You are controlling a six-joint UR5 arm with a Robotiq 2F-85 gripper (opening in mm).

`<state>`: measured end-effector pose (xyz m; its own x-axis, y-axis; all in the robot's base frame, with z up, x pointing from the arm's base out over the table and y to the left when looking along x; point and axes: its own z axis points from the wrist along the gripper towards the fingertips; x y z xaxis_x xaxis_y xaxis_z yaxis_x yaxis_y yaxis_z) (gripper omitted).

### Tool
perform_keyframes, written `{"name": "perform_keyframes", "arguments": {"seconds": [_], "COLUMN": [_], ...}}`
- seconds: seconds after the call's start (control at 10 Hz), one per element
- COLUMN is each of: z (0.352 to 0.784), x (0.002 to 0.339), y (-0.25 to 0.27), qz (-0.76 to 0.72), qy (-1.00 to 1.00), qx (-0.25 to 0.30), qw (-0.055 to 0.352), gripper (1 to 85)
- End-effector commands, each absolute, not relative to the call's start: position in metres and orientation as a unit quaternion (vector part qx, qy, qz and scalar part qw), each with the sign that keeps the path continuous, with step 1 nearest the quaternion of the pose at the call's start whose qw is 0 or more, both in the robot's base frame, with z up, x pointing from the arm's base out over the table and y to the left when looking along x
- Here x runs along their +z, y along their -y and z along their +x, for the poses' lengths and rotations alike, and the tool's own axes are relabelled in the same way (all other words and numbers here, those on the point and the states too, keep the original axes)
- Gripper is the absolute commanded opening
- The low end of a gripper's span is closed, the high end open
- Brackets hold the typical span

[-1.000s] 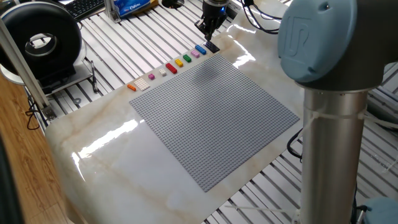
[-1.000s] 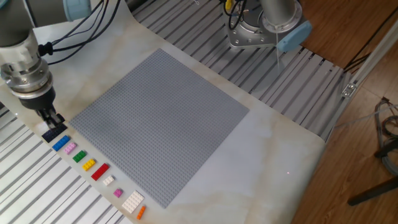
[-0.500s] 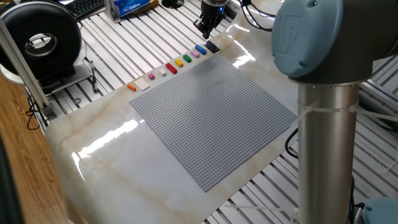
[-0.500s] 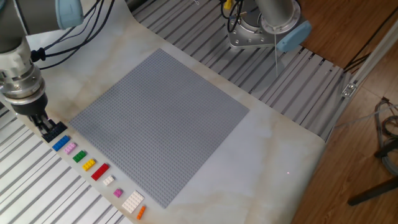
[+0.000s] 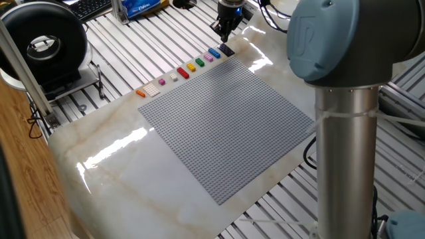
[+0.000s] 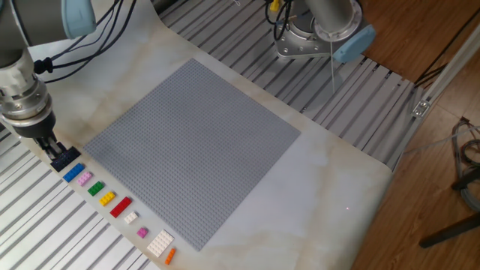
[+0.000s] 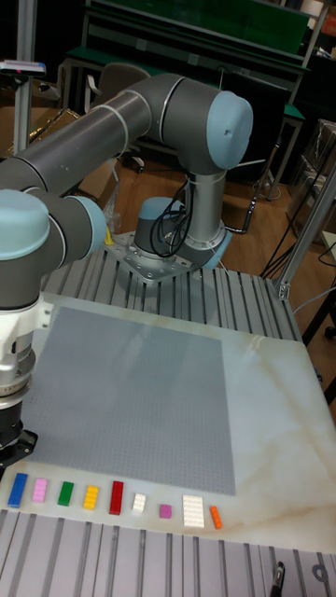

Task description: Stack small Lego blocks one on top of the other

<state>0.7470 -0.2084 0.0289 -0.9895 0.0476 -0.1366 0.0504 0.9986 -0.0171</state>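
**Hand low at the end of the brick row**

A row of small bricks lies on the marble table along one edge of the big grey baseplate, just off it and not on its studs. From the arm's end outward the row runs: blue brick, pink brick, green brick, yellow brick, long red brick, small white brick, a tiny purple-pink brick, a wider white plate and an orange brick. All lie flat and single — none sits on another. They keep small gaps between them.

The hand hangs at the corner of the baseplate, just beyond the blue brick at the end of the row. Its dark fingers point down and look close together, with a dark flat piece right under them; whether they pinch it or not cannot be told from these views. In the tall view the hand is cut by the left border, directly above the blue brick.
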Motion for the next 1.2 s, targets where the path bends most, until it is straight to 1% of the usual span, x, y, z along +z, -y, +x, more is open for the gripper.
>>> {"name": "perform_keyframes", "arguments": {"seconds": [0.0,0.1,0.2,0.3,0.4,0.5,0.6,0.8,0.9,1.1], "z": [0.745,0.745,0.742,0.743,0.742,0.743,0.743,0.731,0.729,0.729], "x": [0.03,0.032,0.032,0.033,0.034,0.034,0.033,0.029,0.027,0.022], "y": [0.209,0.198,0.199,0.196,0.198,0.205,0.205,0.204,0.2,0.198], "qz": [0.01,0.025,0.024,0.02,0.015,0.009,0.01,0.0,-0.002,-0.005], "qy": [-0.998,-0.998,-0.998,-0.998,-0.998,-0.999,-0.999,-0.999,-0.999,-0.999], "qx": [0.0,0.02,0.016,0.024,0.021,0.009,0.009,0.018,0.024,0.029], "qw": [0.063,0.059,0.052,0.052,0.05,0.049,0.048,0.032,0.027,0.024], "gripper": [22.0,25.7,25.3,33.0,36.3,36.7,37.7,38.0,40.3,40.3]}}
